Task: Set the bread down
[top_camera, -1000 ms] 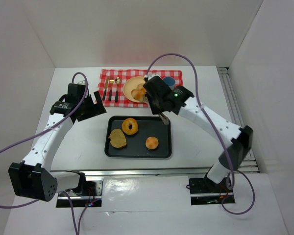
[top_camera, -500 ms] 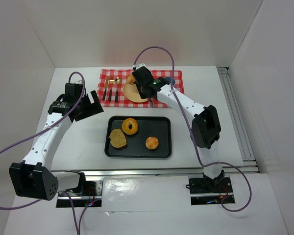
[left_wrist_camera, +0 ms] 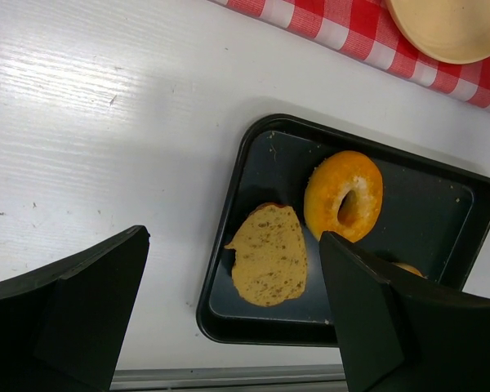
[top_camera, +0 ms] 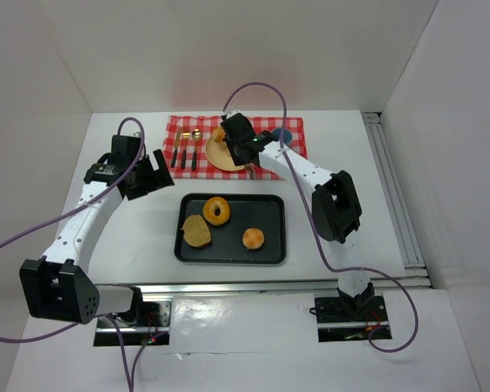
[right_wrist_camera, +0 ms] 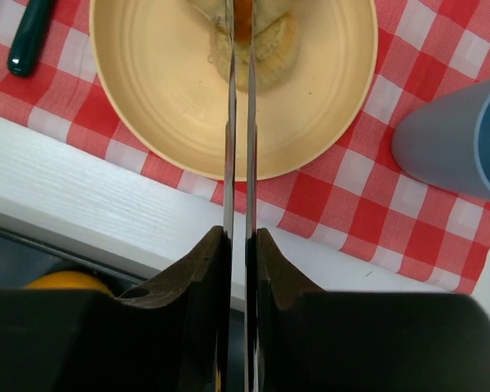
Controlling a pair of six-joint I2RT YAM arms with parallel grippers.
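1. Right wrist view is showing the right gripper (right_wrist_camera: 239, 16) reaching over the plate (right_wrist_camera: 163, 106) on the checked cloth (right_wrist_camera: 327, 188). Its thin blades are pressing almost together on a sliver of the bread (right_wrist_camera: 271, 49), probably because it is setting the piece down there.
2. The bread is resting inside the plate near its rim, looking pale golden and ridged, with orange crust showing between the blades.
3. The left gripper (left_wrist_camera: 233, 245) is hanging wide and empty above the bare table left of the tray (left_wrist_camera: 441, 212), apparently keeping out of the way.

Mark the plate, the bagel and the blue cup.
plate (right_wrist_camera: 147, 90), right wrist view, bare inner surface, left half
bagel (left_wrist_camera: 351, 167), left wrist view, upper part of ring
blue cup (right_wrist_camera: 457, 139), right wrist view, side wall
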